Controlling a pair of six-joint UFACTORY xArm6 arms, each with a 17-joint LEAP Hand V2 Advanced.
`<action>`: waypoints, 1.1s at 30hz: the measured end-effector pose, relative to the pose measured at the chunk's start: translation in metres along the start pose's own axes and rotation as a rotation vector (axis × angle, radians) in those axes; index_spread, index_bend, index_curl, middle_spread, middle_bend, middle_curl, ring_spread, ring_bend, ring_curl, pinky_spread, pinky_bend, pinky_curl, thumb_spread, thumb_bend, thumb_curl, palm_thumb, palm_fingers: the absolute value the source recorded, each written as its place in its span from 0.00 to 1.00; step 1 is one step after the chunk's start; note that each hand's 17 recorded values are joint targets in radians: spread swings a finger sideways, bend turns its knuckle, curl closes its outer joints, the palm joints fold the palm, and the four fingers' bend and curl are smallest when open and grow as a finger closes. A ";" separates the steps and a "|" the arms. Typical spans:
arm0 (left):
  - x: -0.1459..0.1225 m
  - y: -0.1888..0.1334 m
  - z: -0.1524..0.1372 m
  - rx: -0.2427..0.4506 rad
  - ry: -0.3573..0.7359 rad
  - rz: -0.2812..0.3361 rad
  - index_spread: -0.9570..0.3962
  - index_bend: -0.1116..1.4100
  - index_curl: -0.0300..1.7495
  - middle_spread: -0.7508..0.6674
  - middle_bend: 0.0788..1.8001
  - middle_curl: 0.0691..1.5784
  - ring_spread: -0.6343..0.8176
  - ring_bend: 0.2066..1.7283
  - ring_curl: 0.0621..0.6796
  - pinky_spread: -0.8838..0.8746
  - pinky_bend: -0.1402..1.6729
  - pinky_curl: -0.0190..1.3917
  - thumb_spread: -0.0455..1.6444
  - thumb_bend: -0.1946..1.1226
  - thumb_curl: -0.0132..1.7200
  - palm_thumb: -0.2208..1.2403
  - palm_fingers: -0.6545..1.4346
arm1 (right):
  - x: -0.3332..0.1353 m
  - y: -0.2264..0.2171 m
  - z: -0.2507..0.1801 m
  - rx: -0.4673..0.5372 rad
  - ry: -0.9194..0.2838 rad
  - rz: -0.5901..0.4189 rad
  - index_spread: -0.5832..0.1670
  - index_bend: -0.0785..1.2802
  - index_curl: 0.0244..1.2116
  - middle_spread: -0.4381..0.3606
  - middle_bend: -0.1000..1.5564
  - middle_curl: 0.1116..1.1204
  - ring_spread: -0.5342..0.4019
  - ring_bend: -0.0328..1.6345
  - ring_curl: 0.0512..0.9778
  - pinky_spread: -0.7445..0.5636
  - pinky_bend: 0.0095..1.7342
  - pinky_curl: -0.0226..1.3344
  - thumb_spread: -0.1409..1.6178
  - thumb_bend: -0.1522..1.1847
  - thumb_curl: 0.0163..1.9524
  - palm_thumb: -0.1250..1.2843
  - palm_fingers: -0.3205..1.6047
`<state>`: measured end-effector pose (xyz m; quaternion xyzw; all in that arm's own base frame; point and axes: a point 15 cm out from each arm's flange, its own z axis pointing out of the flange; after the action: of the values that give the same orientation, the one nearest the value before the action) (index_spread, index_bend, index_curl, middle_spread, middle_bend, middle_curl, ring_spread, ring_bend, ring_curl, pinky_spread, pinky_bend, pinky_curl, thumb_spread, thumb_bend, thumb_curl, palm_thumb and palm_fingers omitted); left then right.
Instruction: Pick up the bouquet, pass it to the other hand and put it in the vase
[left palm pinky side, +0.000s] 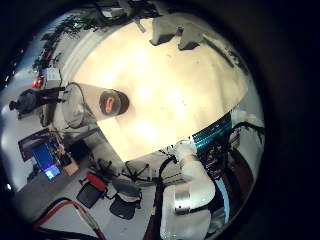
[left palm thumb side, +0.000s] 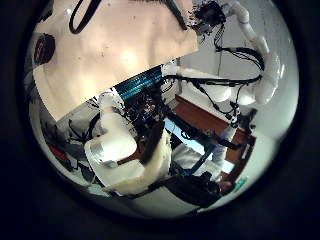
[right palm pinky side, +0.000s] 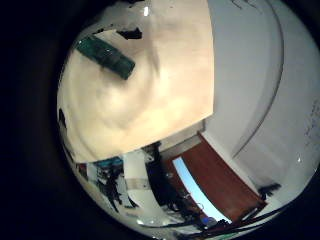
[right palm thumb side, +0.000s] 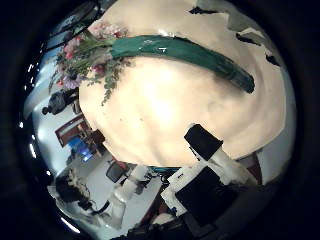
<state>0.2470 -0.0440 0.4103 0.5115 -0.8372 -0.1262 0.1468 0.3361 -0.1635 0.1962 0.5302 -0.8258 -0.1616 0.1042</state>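
Bouquet position: bouquet (right palm thumb side: 150, 55) lies flat on the pale straight-edged table (right palm thumb side: 170, 100), untouched, in the right thumb side palm view.
Long axis: runs across the tabletop, with the blossom end at or past the table edge and the wrapped stem end (right palm thumb side: 225, 70) further in.
Nearer hand: judged the right hand, since the bouquet fills far more of its palm views than of the left's; it sits above the table with clear air between.
Right hand state: several fingers show apart from the bouquet, holding nothing; whether the fingers are spread or curled cannot be told.
Left hand state: fingers not shown clearly; cannot tell.
Vase: clear glass vase (left palm pinky side: 76, 105), upright near the table edge, with a dark round base (left palm pinky side: 112, 100); empty as far as visible.
Materials: stem in a smooth teal sleeve (right palm pinky side: 105, 55), tapering; blossoms pink and pale with loose green foliage; tabletop smooth and matte.
Step in hand: pick-up not yet begun.
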 end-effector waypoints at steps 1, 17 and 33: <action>-0.001 -0.001 0.000 0.000 -0.001 -0.001 0.68 0.19 0.22 0.77 0.06 0.14 0.81 0.18 0.23 0.79 0.23 0.25 0.73 0.13 0.17 0.29 0.36 | 0.001 -0.002 0.000 0.006 -0.001 0.005 0.53 0.29 0.37 0.62 0.44 0.33 0.51 0.62 0.36 0.66 0.45 0.30 0.66 0.09 0.23 0.58 0.26; -0.001 -0.005 -0.003 0.003 -0.001 -0.005 0.68 0.19 0.22 0.77 0.06 0.14 0.81 0.18 0.23 0.79 0.23 0.25 0.73 0.13 0.17 0.29 0.36 | -0.001 -0.020 0.033 0.039 0.002 0.021 0.54 0.23 0.35 0.62 0.39 0.29 0.50 0.58 0.31 0.67 0.41 0.24 0.66 0.09 0.22 0.57 0.31; -0.001 -0.006 -0.002 0.000 0.002 -0.012 0.68 0.19 0.22 0.77 0.06 0.14 0.81 0.18 0.22 0.79 0.23 0.25 0.73 0.13 0.17 0.29 0.36 | -0.002 -0.026 0.056 -0.005 0.003 0.020 0.53 0.19 0.34 0.59 0.36 0.28 0.47 0.57 0.29 0.66 0.39 0.19 0.65 0.10 0.22 0.57 0.34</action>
<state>0.2529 -0.0462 0.4098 0.5165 -0.8341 -0.1264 0.1468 0.3390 -0.1632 0.1348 0.5221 -0.8304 -0.1617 0.1081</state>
